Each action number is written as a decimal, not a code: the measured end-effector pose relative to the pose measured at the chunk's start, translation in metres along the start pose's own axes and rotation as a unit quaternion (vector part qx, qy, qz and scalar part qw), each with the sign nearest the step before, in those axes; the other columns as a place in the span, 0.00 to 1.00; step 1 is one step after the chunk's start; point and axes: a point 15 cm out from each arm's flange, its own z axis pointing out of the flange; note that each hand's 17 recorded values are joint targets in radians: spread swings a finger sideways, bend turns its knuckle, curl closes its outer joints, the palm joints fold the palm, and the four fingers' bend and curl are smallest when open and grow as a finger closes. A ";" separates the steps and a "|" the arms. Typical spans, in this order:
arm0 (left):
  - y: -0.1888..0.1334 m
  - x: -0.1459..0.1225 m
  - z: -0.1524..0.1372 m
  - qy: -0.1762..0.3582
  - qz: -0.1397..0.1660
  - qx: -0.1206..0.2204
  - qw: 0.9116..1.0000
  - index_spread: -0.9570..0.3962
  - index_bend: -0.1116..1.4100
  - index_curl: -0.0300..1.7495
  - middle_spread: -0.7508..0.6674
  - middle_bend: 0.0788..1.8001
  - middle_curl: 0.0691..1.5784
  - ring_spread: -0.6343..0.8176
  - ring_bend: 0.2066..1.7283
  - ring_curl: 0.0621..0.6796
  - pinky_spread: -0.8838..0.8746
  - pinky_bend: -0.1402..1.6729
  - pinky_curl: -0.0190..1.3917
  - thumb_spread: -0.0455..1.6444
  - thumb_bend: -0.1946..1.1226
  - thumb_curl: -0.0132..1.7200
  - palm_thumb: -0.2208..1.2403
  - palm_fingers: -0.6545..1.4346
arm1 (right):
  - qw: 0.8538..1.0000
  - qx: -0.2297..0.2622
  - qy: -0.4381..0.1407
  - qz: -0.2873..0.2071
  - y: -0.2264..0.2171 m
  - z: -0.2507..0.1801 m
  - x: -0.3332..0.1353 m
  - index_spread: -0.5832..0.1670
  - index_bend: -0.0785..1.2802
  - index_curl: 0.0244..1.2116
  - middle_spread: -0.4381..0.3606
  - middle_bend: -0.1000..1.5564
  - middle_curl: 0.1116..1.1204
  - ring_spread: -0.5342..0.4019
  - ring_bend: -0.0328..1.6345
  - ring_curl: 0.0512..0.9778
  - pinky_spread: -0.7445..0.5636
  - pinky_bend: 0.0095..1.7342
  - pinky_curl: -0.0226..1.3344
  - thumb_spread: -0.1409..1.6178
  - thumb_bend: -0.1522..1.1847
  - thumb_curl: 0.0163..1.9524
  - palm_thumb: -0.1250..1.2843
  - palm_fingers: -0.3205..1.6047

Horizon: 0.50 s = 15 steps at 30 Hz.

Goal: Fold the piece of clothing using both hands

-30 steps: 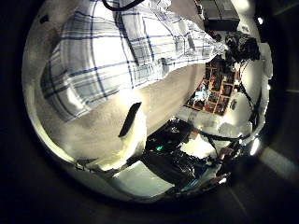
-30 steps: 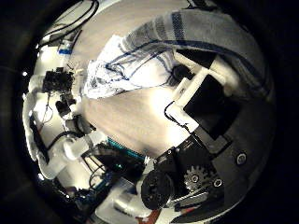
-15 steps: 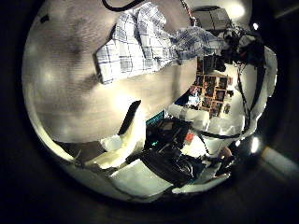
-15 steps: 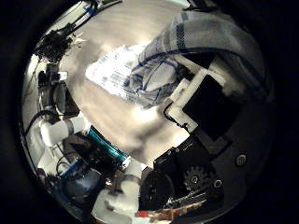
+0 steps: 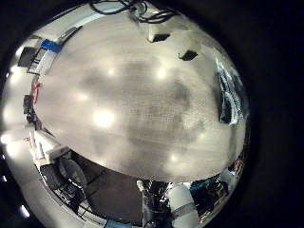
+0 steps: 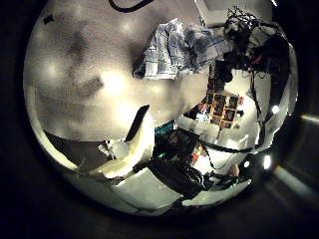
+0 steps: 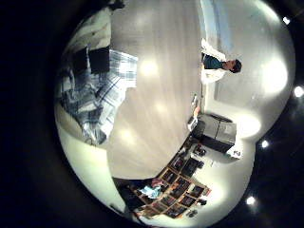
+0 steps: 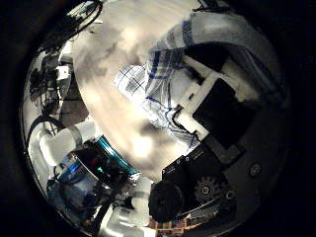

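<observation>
In the right thumb side palm view the cloth [image 8: 202,39] drapes over my right hand's curled fingers [image 8: 212,94] and hangs down to the table [image 8: 109,49].
The left thumb side palm view shows the other arm [image 6: 239,40] beside the cloth. Small devices [image 5: 43,52] lie near the table's edge in the left little finger side palm view. Shelves [image 7: 171,180] stand beyond the table.
The cloth has grown smaller and farther in the left thumb side palm view, as that hand drew away. The right hand kept its hold and the cloth bunched under it.
</observation>
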 end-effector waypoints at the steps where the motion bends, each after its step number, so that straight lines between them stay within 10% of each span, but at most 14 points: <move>1: 0.002 0.000 0.002 0.001 -0.001 -0.003 1.000 0.72 0.21 0.24 0.67 0.06 0.15 0.67 0.28 0.24 0.71 0.25 0.25 0.70 0.14 0.18 0.39 0.40 | 1.000 0.000 -0.014 0.001 -0.002 0.004 -0.005 0.37 0.78 0.79 0.29 0.74 0.85 0.34 0.84 0.69 0.38 0.74 0.57 0.74 0.10 0.33 0.72 0.73; 9: 0.011 -0.006 0.007 -0.002 -0.005 -0.015 1.000 0.72 0.20 0.25 0.67 0.05 0.15 0.67 0.27 0.24 0.71 0.24 0.25 0.70 0.13 0.18 0.40 0.40 | 0.992 0.047 -0.106 0.044 -0.021 0.020 0.004 0.28 0.57 0.77 0.23 0.68 0.81 0.29 0.81 0.65 0.27 0.71 0.54 0.74 0.10 0.32 0.67 0.59; 15: 0.015 -0.002 0.006 -0.003 -0.003 -0.017 1.000 0.72 0.20 0.25 0.67 0.05 0.15 0.67 0.27 0.24 0.71 0.24 0.25 0.70 0.13 0.18 0.40 0.40 | 0.987 0.067 -0.131 0.056 -0.013 0.020 0.020 0.22 0.18 0.55 0.28 0.41 0.61 0.30 0.73 0.57 0.37 0.67 0.50 0.72 0.09 0.31 0.62 0.13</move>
